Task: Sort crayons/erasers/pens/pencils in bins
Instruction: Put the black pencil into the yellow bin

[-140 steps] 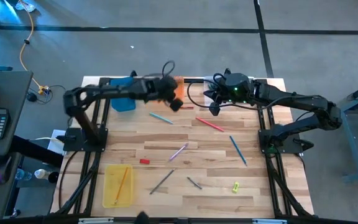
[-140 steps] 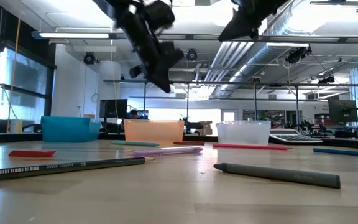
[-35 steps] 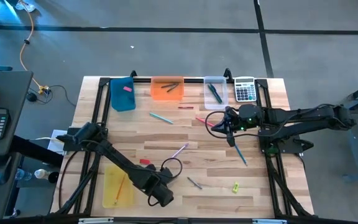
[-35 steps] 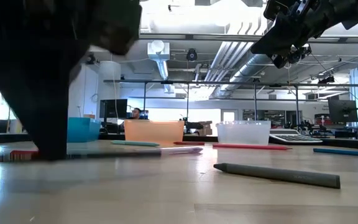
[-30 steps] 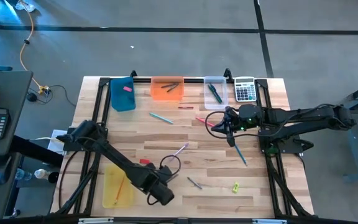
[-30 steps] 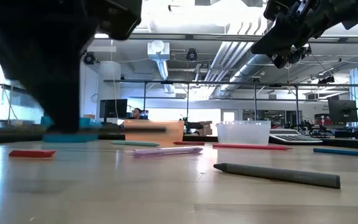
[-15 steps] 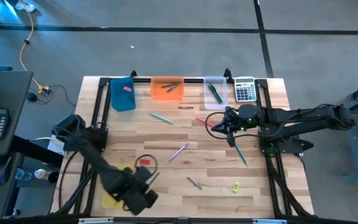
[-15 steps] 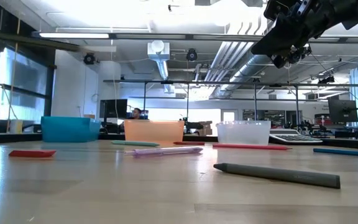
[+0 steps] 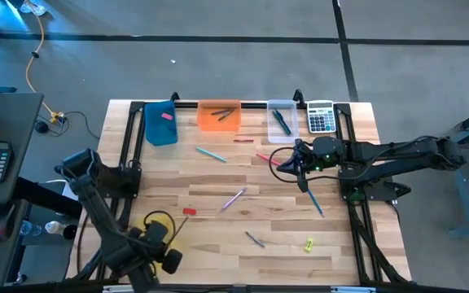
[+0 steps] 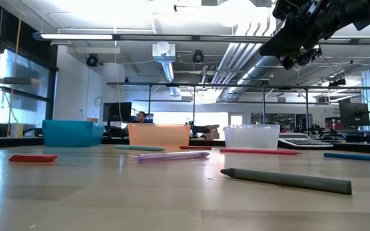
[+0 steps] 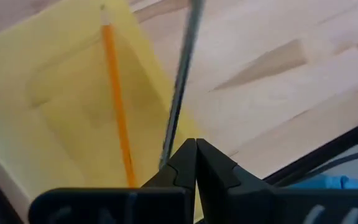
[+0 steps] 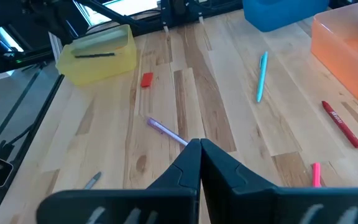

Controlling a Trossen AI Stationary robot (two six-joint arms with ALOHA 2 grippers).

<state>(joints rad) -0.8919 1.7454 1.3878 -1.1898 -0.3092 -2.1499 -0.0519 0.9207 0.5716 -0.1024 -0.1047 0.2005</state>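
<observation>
- The left gripper (image 11: 194,163), at the lower left of the high view over the yellow bin (image 11: 55,106), has its fingers pressed together, pinching a dark grey pencil (image 11: 180,81).
- An orange pencil (image 11: 115,112) lies inside that bin.
- The right gripper (image 9: 300,168), fingers closed and holding nothing, hangs right of centre above the table (image 9: 218,179).
- Blue bin (image 9: 160,124), orange bin (image 9: 218,115) and clear bin (image 9: 281,119) line the top edge, a calculator (image 9: 322,117) beside them.
- A teal pen (image 9: 211,154), red eraser (image 9: 190,211) and grey crayon (image 10: 285,179) lie loose.
</observation>
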